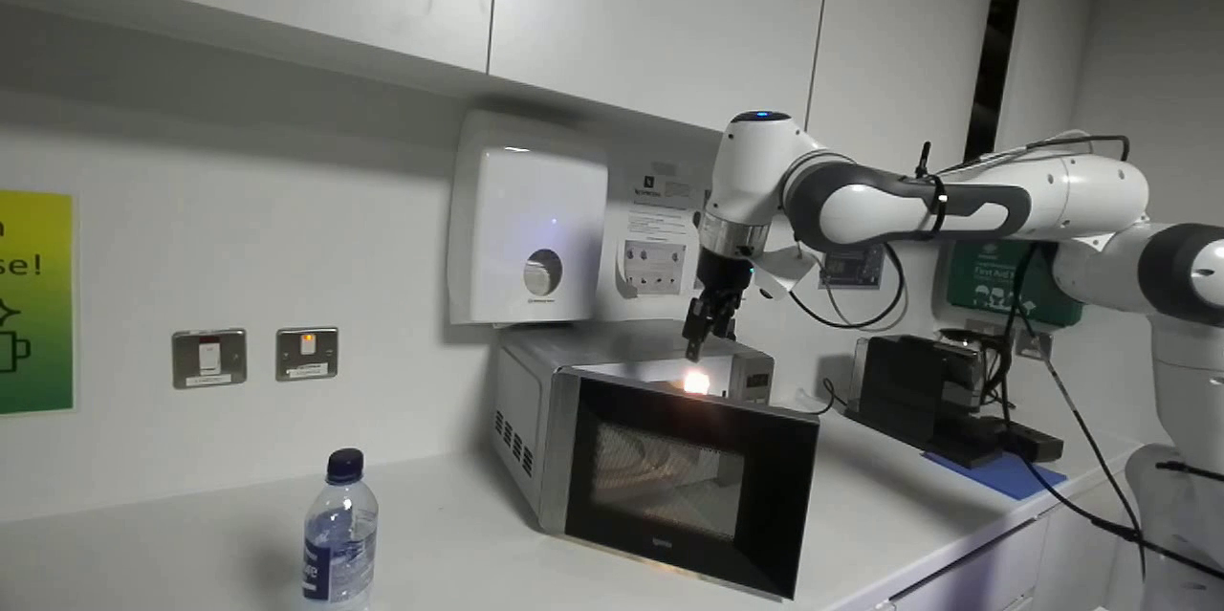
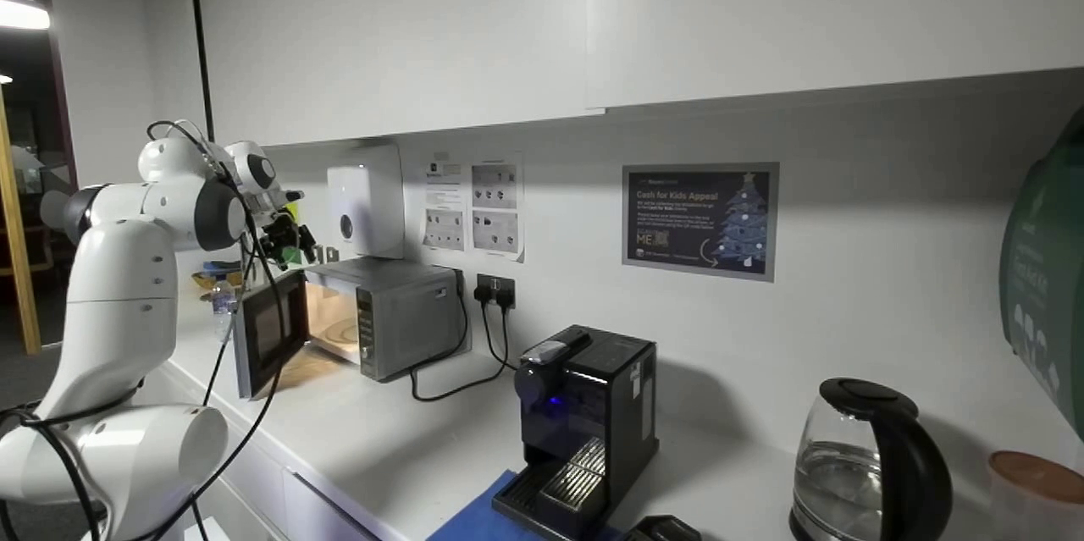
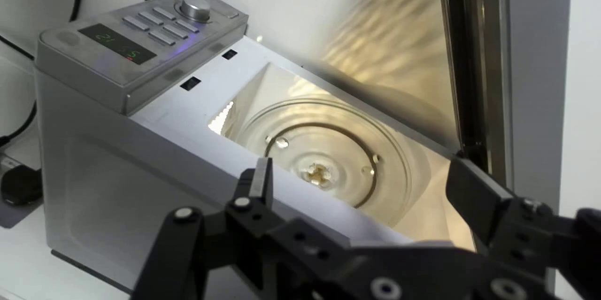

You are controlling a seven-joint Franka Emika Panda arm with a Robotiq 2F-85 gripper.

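Note:
My gripper (image 3: 364, 171) is open and holds nothing. It hangs above a grey microwave (image 2: 406, 312), near the top edge of the opened door. The gripper also shows in both exterior views (image 1: 703, 343) (image 2: 296, 245). The microwave door (image 1: 684, 487) stands ajar, and the cavity light is on. In the wrist view, the glass turntable (image 3: 319, 150) inside the cavity bears nothing visible. The control panel (image 3: 141, 39) has a lit display, several buttons and a round knob. The door (image 3: 530, 79) runs along the right of the wrist view, beside a finger.
A water bottle (image 1: 340, 534) stands on the white counter (image 1: 459, 534). A black coffee machine (image 2: 589, 422) sits partly on a blue mat (image 2: 483, 516). A glass kettle (image 2: 864, 465) is farther along. A white dispenser (image 1: 531, 219) hangs above the microwave, under the wall cupboards (image 1: 660, 9). Cables hang from the arm.

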